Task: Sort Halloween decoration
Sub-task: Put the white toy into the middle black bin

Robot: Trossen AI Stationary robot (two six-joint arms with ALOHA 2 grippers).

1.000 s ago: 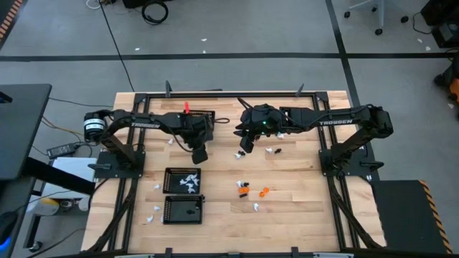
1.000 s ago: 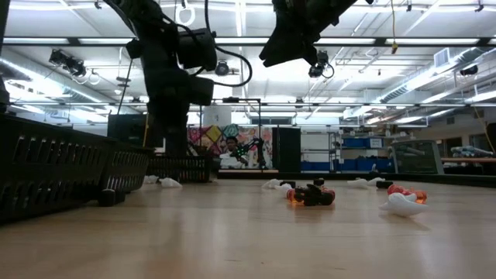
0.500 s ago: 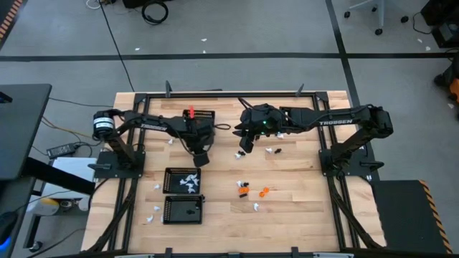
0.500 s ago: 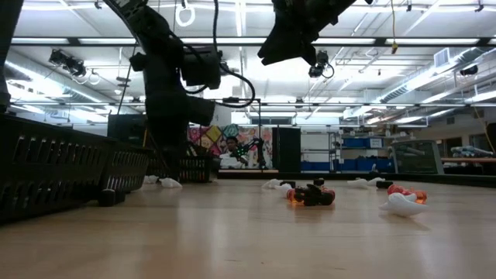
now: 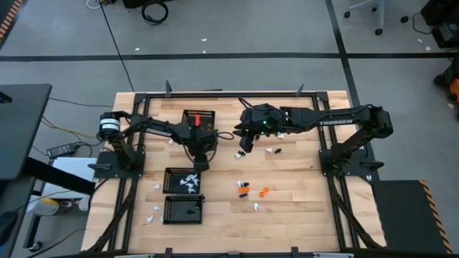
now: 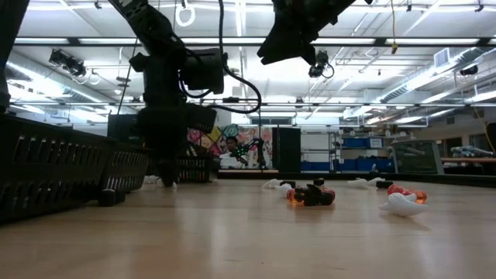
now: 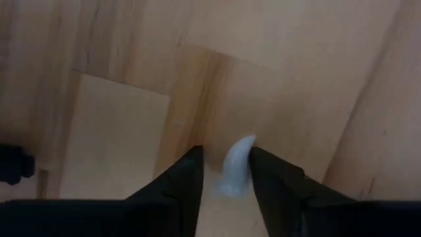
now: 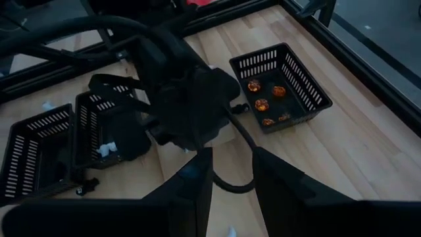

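Overhead, your left gripper (image 5: 201, 165) has lowered towards the bare wood just above the middle basket (image 5: 182, 180); the right gripper (image 5: 245, 148) has not moved and hovers mid-table. Low down, open table lies between the left arm and the orange and black pieces (image 6: 311, 194). At the left wrist, you see fingers (image 7: 186, 178) spread either side of a white piece (image 7: 235, 168). At the right wrist, fingers (image 8: 192, 172) stand apart, holding nothing; orange pieces (image 8: 262, 104) sit in the far basket.

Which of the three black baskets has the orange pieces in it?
The basket at the table's far edge, behind the left arm, holds the orange pieces. Of the two nearer baskets, one holds white pieces; the other shows none.
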